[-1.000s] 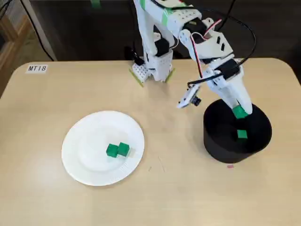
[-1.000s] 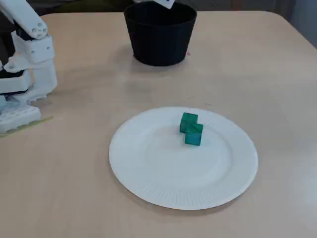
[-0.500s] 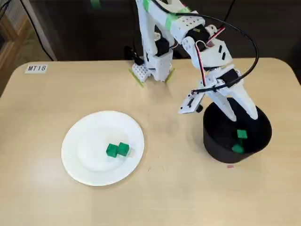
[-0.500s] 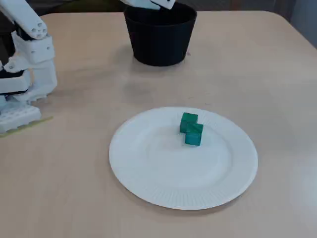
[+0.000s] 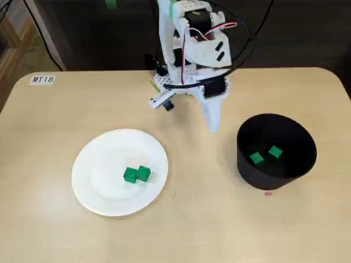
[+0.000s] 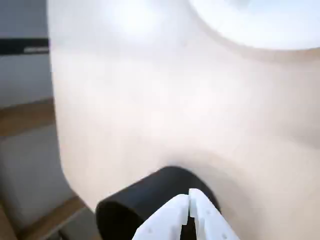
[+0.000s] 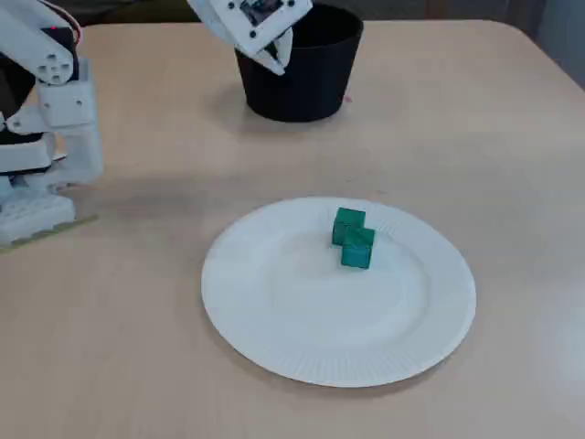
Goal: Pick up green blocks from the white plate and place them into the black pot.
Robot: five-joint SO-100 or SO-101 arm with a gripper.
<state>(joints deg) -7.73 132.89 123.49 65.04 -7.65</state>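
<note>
Right now the gripper (image 5: 214, 127) hangs over bare table (image 5: 66, 120), between the white paper plate (image 5: 90, 197) and the black pot (image 5: 252, 178) in a fixed view, closer to the table's far edge than either. In the blurred wrist view its two white fingers (image 6: 165, 220) lie pressed together, tips touching, with nothing held between them. The pot's rim (image 6: 135, 205) shows just behind them.

The pot stands near the table's right edge in that fixed view. On its bottom lie one green block (image 5: 256, 158) and another green block (image 5: 275, 152), slightly apart.

The plate sits left of the table's middle, toward the near edge. Two more green blocks (image 5: 130, 175) (image 5: 143, 173) rest on it, touching each other, just right of the plate's centre.

The arm's base (image 5: 178, 82) stands at the middle of the far edge. A label reading MT18 (image 5: 43, 79) lies at the far left corner.
</note>
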